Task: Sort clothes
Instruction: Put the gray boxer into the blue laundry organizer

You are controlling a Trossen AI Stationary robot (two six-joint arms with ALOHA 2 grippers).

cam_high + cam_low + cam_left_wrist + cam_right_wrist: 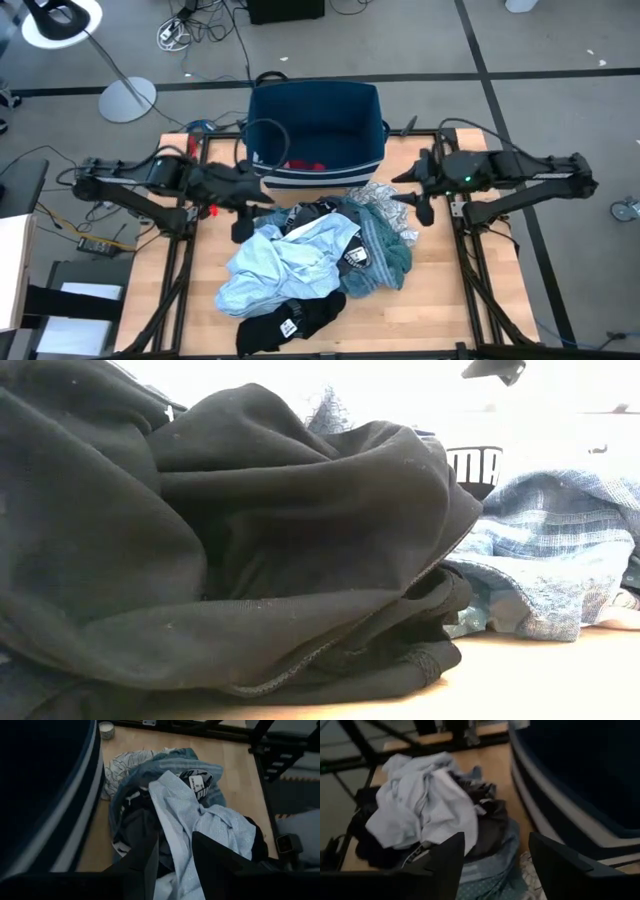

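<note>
Clothes are heaped mid-desk, just in front of the bin point(318, 125), which sits at the desk's point(450, 300) far edge. That keeps the pile within reach of both arms and the drop short. The blue shirt point(290, 262) lies on top, spilling toward the near-left corner. A black piece point(290, 320) sits under it at the near edge, and it fills the low view right at the lens. The teal cloth point(385, 255) is on the pile's right side, and the patterned cloth point(385, 200) is at the far side, touching the bin's front wall. A red piece point(305, 165) is already inside the bin, so I'd judge sorting has begun with most of it left. The left hand point(243, 222) hangs at the pile's far-left edge, just beside the bin wall. Its fingers are spread and empty, with the shirt and dark fabric right below its fingers point(210, 860) in its wrist view; it touches no cloth. The right hand point(424, 205) hovers off the pile's far-right edge beside the patterned cloth, jaws wide apart, holding nothing and touching nothing. The right hand looks staged for a pick, the left one is moving away from the pile. Snag risk: the shirt is tangled over the black piece, so a grab may drag two garments.
</note>
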